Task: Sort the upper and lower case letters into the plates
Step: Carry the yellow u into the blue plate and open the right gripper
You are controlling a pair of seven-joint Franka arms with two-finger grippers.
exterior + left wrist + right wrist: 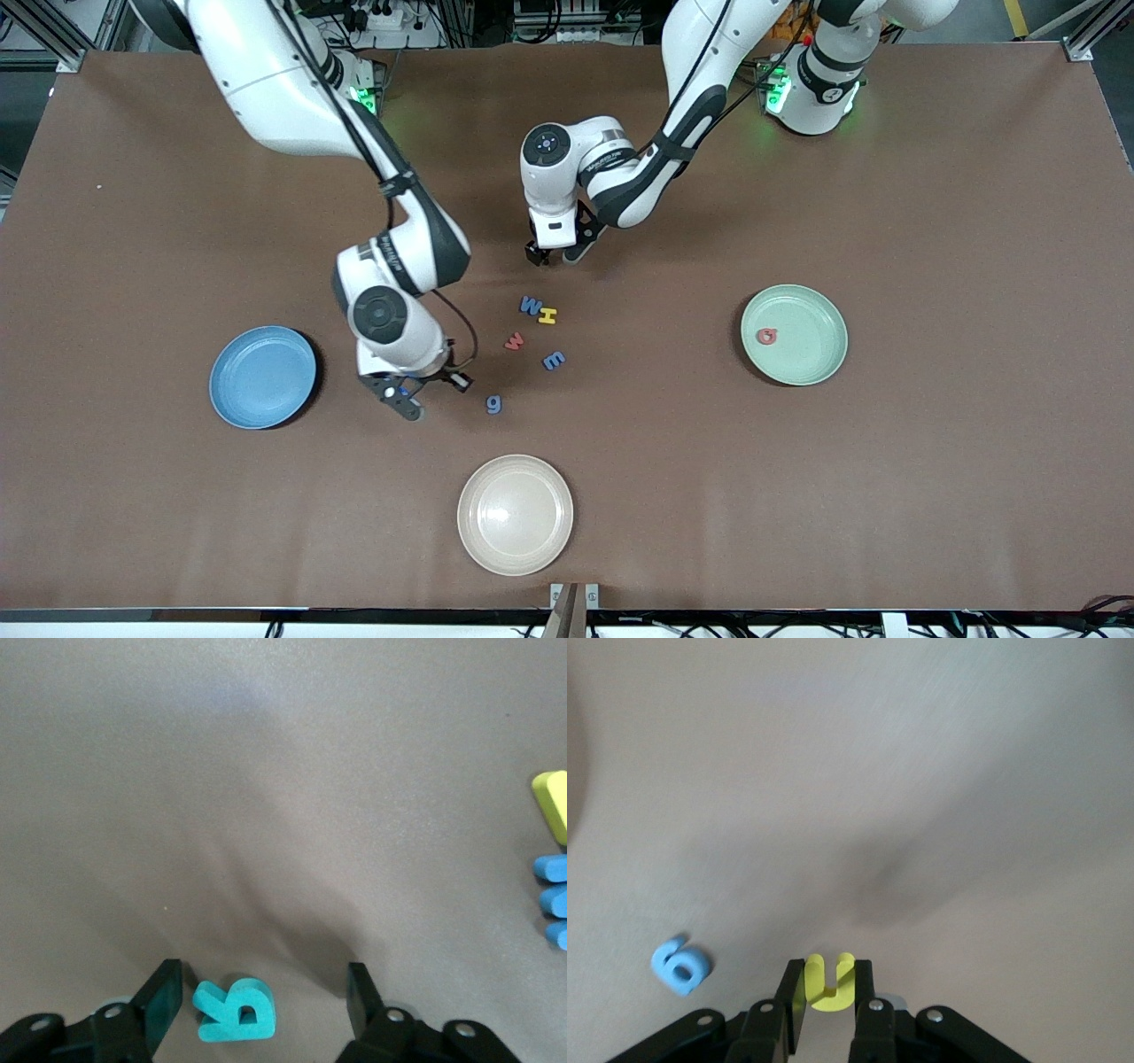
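My right gripper (415, 392) (828, 974) is shut on a yellow letter "u" (830, 988), over the table between the blue plate (263, 377) and a blue "g" (493, 404) (680, 966). My left gripper (554, 253) (261, 979) is open, low over the table, with its fingers either side of a teal "R" (236, 1011) and not touching it. A blue "W" (530, 306), a yellow "H" (547, 315), a red "w" (514, 340) and a blue "m" (554, 360) lie mid-table. A red "a" (766, 336) lies in the mint green plate (808, 359).
A cream-beige plate (515, 514) stands nearer to the front camera than the letters. The yellow "H" (551, 802) and the blue "W" (554, 895) show at the edge of the left wrist view.
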